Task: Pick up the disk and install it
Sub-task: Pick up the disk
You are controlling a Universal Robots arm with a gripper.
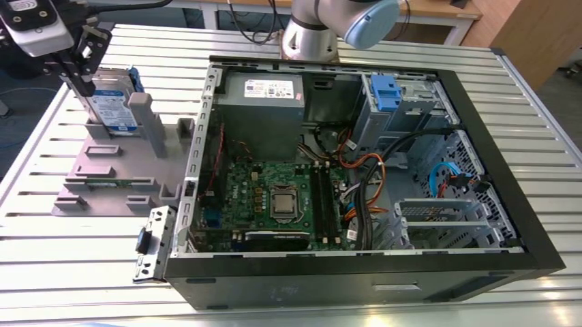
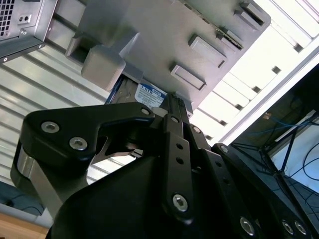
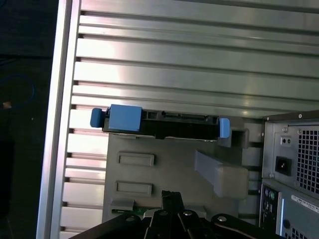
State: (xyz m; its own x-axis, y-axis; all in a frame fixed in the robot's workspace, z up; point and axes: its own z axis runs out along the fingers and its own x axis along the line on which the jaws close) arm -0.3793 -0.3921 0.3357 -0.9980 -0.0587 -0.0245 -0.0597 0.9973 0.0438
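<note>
The disk [image 1: 116, 105] stands on edge in the grey plastic stand [image 1: 109, 170] at the exterior view's left, with its white-and-blue label and blue bracket showing. My gripper [image 1: 80, 80] hangs just beside its upper edge, on the exterior view's left, with its black fingers together and nothing between them. In the first wrist view the disk [image 3: 164, 127] appears edge-on with blue bracket ends, beyond my gripper [image 3: 169, 195] and the stand [image 3: 169, 174]. In the second wrist view my gripper [image 2: 174, 99] points at the disk's label [image 2: 151, 93] in the stand [image 2: 164, 35].
An open computer case [image 1: 482, 136] lies on the slatted metal table [image 1: 54, 259], to the exterior view's right of the stand. Inside are a grey power-supply box [image 1: 259, 102], a motherboard [image 1: 272, 197], cables and a blue-tabbed drive bay [image 1: 386, 92]. The arm's base [image 1: 314, 34] stands behind the case.
</note>
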